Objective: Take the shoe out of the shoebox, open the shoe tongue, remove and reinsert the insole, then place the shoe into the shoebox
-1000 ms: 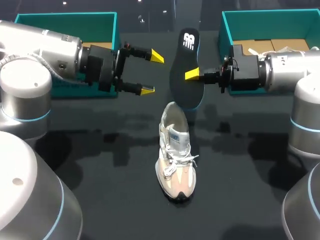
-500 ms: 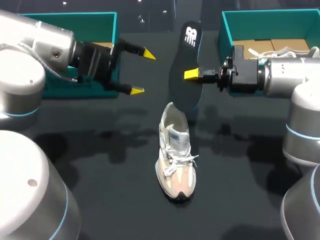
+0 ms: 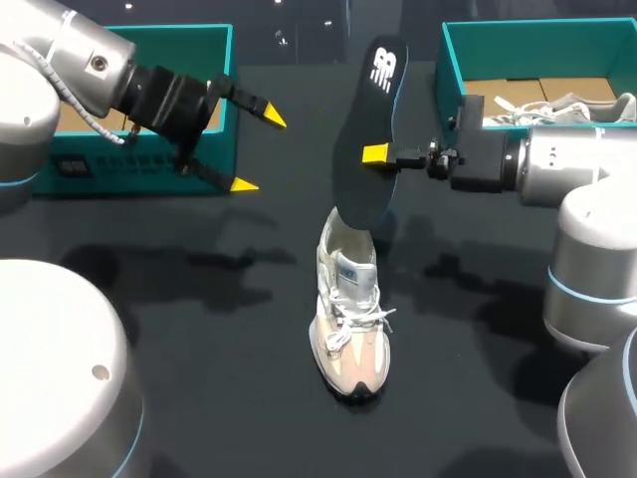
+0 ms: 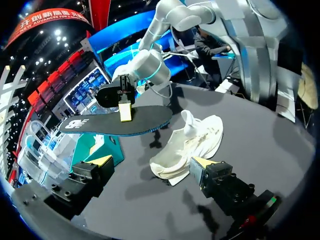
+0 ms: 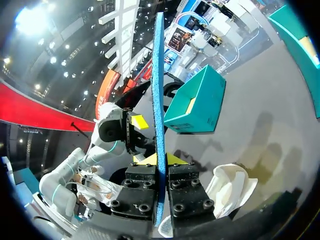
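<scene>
Left arm: Your left arm (image 3: 90,70) enters from the left side, with its wrist angled inward and slightly down.
Left gripper: Your left gripper (image 3: 259,151) is held in the air, fingers spread wide, with nothing touching either tip.
Right arm: Your right arm (image 3: 567,174) enters from the right side, with its wrist level and pointing inward.
Right gripper: Your right gripper (image 3: 373,154) is clamped on the insole (image 3: 363,189), one finger pressing each face.

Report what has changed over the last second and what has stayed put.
The left gripper, open and empty, drew back toward the left shoebox, away from the insole. The right gripper stayed shut on the insole and swung its lower end closer over the heel opening of the shoe. The shoe did not move.
</scene>
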`<state>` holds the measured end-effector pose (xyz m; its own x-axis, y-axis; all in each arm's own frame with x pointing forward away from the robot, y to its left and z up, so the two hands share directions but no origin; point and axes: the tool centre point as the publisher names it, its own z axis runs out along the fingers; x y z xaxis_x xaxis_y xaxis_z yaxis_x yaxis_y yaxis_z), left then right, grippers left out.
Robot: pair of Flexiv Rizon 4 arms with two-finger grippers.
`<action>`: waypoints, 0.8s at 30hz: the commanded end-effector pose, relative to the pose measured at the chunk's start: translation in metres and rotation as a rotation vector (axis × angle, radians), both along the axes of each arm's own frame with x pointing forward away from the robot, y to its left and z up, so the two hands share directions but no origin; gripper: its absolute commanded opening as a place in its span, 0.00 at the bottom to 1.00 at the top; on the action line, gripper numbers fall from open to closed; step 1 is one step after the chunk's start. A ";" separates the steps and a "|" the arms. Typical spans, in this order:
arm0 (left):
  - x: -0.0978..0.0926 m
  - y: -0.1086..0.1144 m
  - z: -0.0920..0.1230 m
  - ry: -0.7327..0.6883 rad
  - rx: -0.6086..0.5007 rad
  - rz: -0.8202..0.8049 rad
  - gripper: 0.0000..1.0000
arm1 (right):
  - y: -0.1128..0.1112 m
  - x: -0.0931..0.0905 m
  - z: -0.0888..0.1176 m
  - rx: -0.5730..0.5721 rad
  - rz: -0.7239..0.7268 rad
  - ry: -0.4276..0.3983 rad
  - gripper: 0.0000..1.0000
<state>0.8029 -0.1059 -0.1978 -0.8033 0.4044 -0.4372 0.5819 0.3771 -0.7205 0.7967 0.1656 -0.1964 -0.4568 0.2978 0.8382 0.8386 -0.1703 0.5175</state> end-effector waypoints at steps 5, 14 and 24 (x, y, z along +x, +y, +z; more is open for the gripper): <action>0.005 -0.001 0.005 0.319 0.191 -0.079 1.00 | 0.010 0.003 0.004 -0.050 -0.012 0.019 0.00; -0.003 -0.009 -0.011 0.364 0.236 -0.019 1.00 | 0.008 0.004 0.002 -0.050 0.017 -0.008 0.00; -0.030 -0.014 -0.047 0.368 0.338 0.134 1.00 | 0.004 0.004 -0.015 0.005 0.241 -0.023 0.00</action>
